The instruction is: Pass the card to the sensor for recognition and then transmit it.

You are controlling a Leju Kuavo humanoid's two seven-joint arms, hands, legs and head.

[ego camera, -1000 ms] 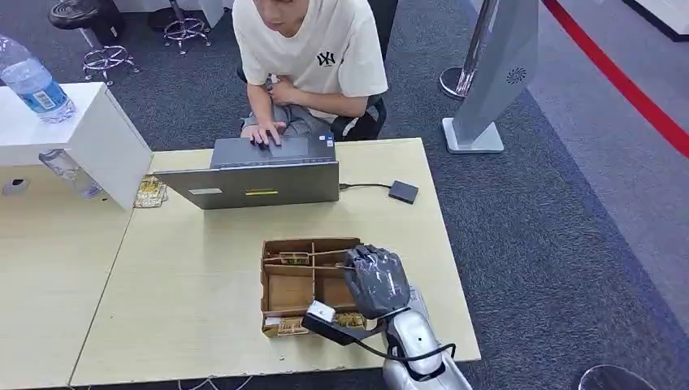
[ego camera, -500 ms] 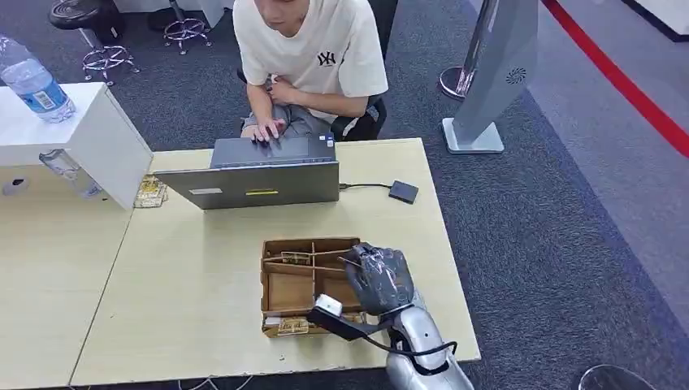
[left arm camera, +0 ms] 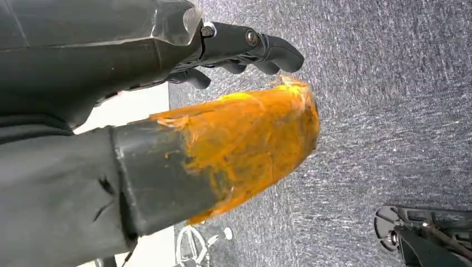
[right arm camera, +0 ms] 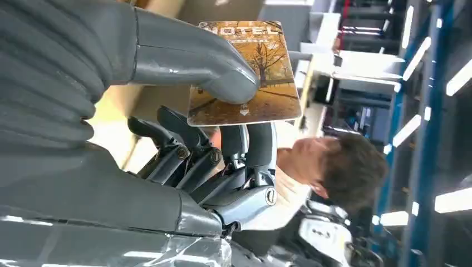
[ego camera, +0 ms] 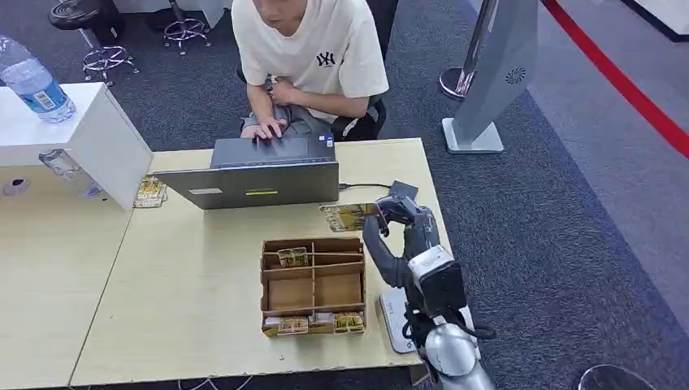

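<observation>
My right hand [ego camera: 395,213] is raised over the table's far right part and pinches a brown picture card [ego camera: 348,217] between thumb and fingers. The card sticks out flat toward the laptop. In the right wrist view the thumb [right arm camera: 222,78] presses on the card [right arm camera: 253,83], printed HOTEL, with the fingers under it. The small black sensor [ego camera: 404,190] lies just behind the hand, partly hidden, cabled to the laptop. My left hand [left arm camera: 167,111] hangs over grey carpet, holding nothing, its thumb tip wrapped in orange.
A cardboard divider box [ego camera: 313,286] with a few cards stands in front of the hand. A white device [ego camera: 394,322] lies at the near table edge. A person types on the grey laptop [ego camera: 252,184] at the far side. A white box [ego camera: 89,138] stands left.
My right hand has risen from the cardboard box with a card and moved away from me, to beside the black sensor. The person's hand shifted slightly on the laptop.
</observation>
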